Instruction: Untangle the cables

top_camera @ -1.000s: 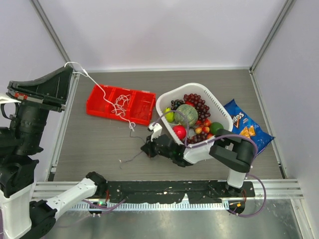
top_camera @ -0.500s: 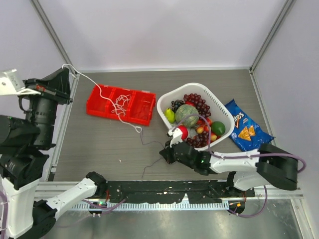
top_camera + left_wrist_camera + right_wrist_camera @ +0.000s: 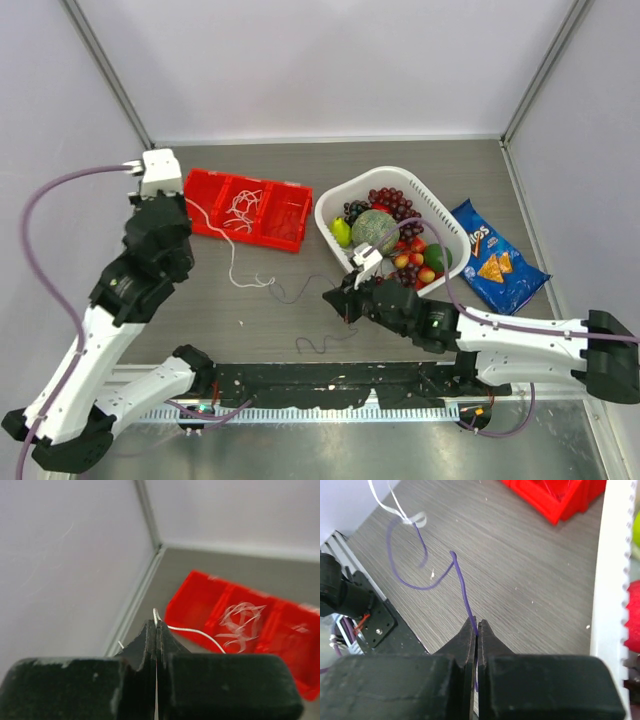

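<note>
1. The left arm [image 3: 110, 300] is arching up from the near-left corner of the table [image 3: 200, 310], elbow bent. Its wrist is hanging over the left end of the red tray [image 3: 283, 228].
2. The left gripper [image 3: 155, 628] is pinching the white cable [image 3: 232, 262] between pressed-together fingers, and a short end is sticking up past the fingertips.
3. From that pinch the white cable is dropping off the tray's left end onto the table and curling rightward. More white loops are lying tangled in the tray's middle compartment.
4. The right arm [image 3: 500, 335] is lying low and stretched leftward from its base at the near right. Its wrist is sitting just in front of the white fruit basket [image 3: 335, 200], well apart from the chip bag [image 3: 490, 258].
5. The right gripper [image 3: 475, 626] is clamping the purplish-grey cable [image 3: 461, 587], its jaws closed tight on the thin strand.
6. From the fingertips that cable is running away over the table and looping round to meet the white cable's end. Whether they are knotted there, I cannot tell. Another stretch is lying nearer the table's front edge.
</note>
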